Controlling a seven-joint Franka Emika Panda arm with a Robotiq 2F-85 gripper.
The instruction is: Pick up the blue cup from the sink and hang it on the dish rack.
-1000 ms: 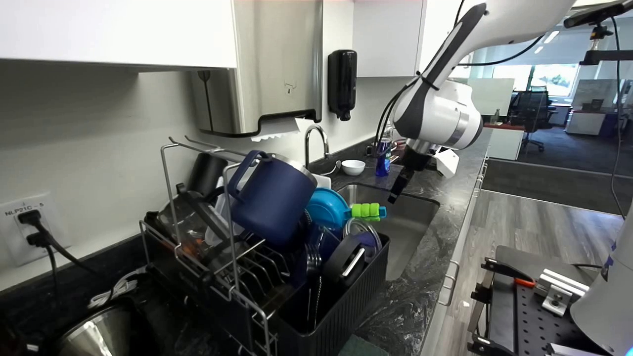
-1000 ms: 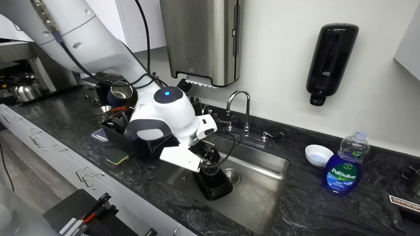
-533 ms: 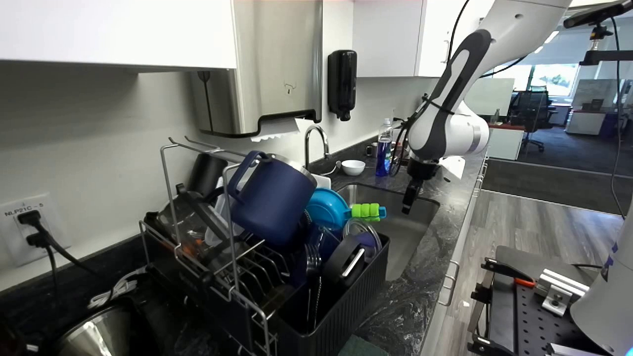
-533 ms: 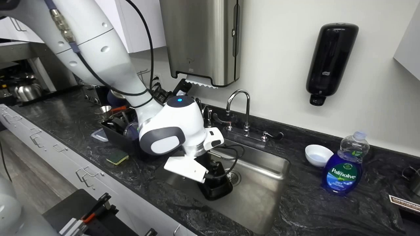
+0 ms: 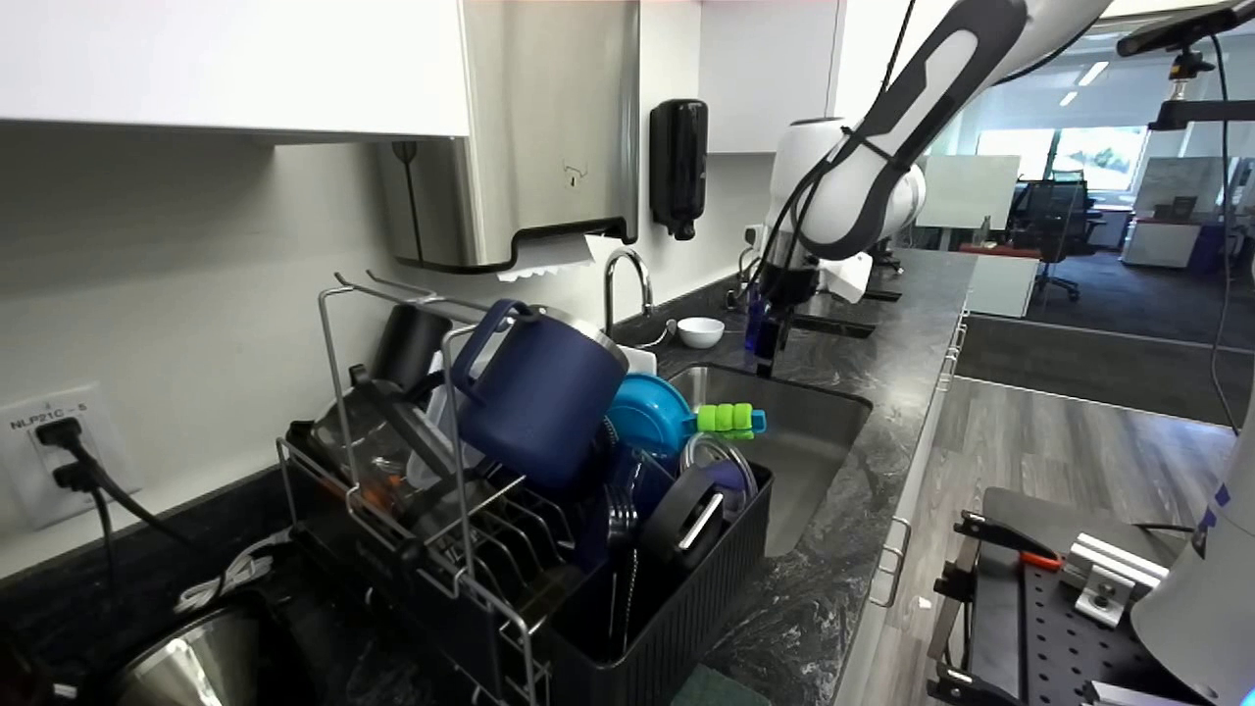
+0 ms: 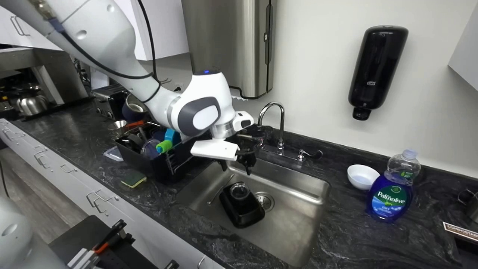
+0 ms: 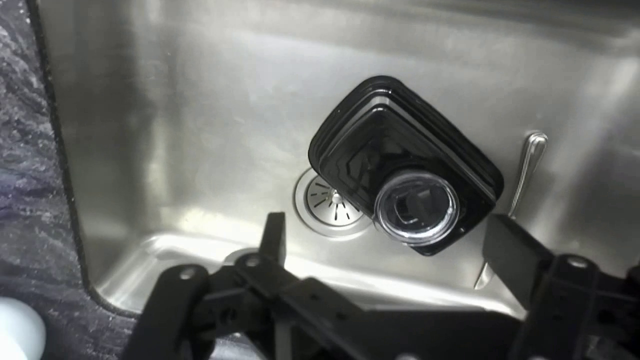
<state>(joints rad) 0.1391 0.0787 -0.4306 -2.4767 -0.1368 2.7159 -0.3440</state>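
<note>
The gripper [image 7: 384, 220] is hovering above the sink [image 6: 295, 220], while the blue cup [image 5: 544, 392] is leaning in the rack [image 5: 706, 598].

The fingers [image 7: 512, 255] are standing spread well apart. In an exterior view the cup is tilting high on the rack, its handle [image 5: 477, 343] to the left, and a turquoise item [image 5: 649, 412] is sitting just to its right. In the sink, a black container [image 7: 395, 145] is lying partly over the drain [image 7: 332, 202], and a clear glass [image 7: 417, 207] is resting on it; whether upright or upside down is hard to tell. Silverware [image 7: 523, 172] is lying just beside the container. In an exterior view the faucet [image 6: 282, 130] is rising at the sink's far edge, and a bowl [image 6: 362, 177] and a bottle [image 6: 390, 190] are standing to the right.
</note>
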